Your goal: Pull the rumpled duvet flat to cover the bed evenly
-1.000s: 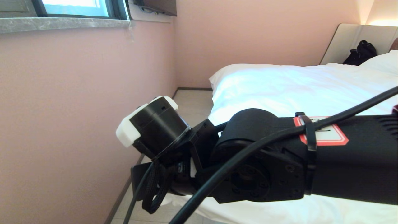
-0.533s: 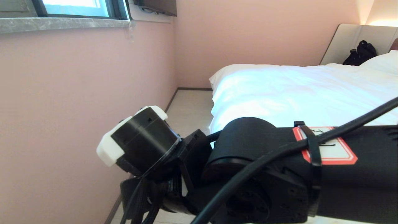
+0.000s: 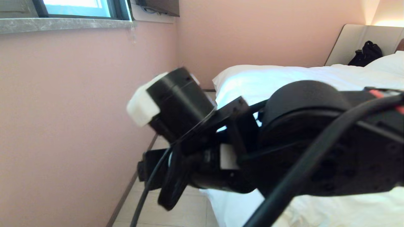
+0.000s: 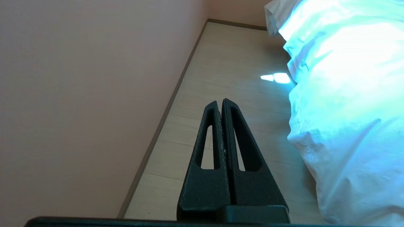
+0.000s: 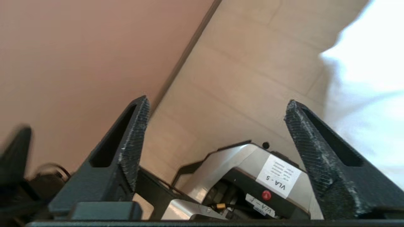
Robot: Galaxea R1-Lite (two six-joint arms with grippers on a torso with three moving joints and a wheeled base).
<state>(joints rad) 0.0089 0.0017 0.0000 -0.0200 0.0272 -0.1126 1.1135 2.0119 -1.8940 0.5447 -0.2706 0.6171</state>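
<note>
While the right claw (image 5: 217, 107) hangs with its fingers spread wide and nothing between them, the duvet (image 3: 303, 82) lies off to one side of it, close but not touching; under the claw are bare floor (image 5: 252, 63) and part of the robot's own base (image 5: 252, 176), with the pink wall (image 5: 63, 47) on its other side. From the head view the right arm (image 3: 300, 142) crosses low in front of the bed (image 3: 233, 208), near its foot corner.

The left claw (image 4: 222, 104) is parked with its fingers pressed together, empty, pointing along the floor between wall and bed, the duvet's hanging edge just beside it.

As for progress, the duvet already reaches across the top of the bed toward the pillow (image 3: 388, 63) and headboard (image 3: 353, 37), and its surface looks fairly smooth from here, though glare hides fine wrinkles. The edge by the foot corner still shows folds and puckers where it drapes over the side. My judgement is that most of the spreading is done and a pull has just been let go; what remains is checking this corner and the far side, which cannot be seen. A dark bag (image 3: 366, 52) rests against the headboard.
</note>
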